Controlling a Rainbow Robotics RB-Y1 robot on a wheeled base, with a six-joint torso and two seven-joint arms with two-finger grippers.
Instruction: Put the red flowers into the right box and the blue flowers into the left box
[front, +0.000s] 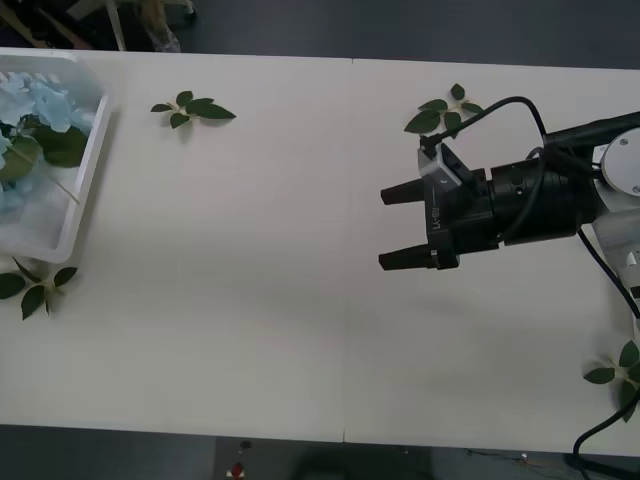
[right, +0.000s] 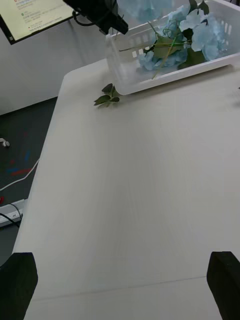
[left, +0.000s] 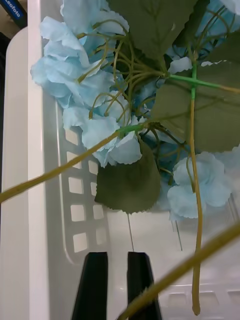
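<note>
From the front, the white counter (front: 250, 300) is long and pale. The left box (front: 88, 160) sits at its far left edge, and the blue flowers (front: 35, 105) lie inside it with big green leaves. Small leaf sprigs (front: 192, 108) lie loose on the counter: one near the box, one just under the box, one by the right arm and one at the right edge. The right gripper (front: 392, 227) hangs over the right half of the counter, pointing toward the left box and well apart from it. Its black fingers are spread wide and hold nothing. In the right wrist view, the two black fingertips (right: 18, 284) sit far apart at the corners, with bare counter (right: 130, 200) between them. Far off, the left box (right: 150, 75) holds the blue flowers (right: 200, 32), and a leaf sprig (right: 107, 96) lies just beside it. In the left wrist view, the left gripper (left: 116, 280) is right over the left box (left: 75, 220). Its fingers are close together with just a thin gap, and hold nothing. The blue flowers (left: 85, 85) lie in the box near it, with long stems across.
</note>
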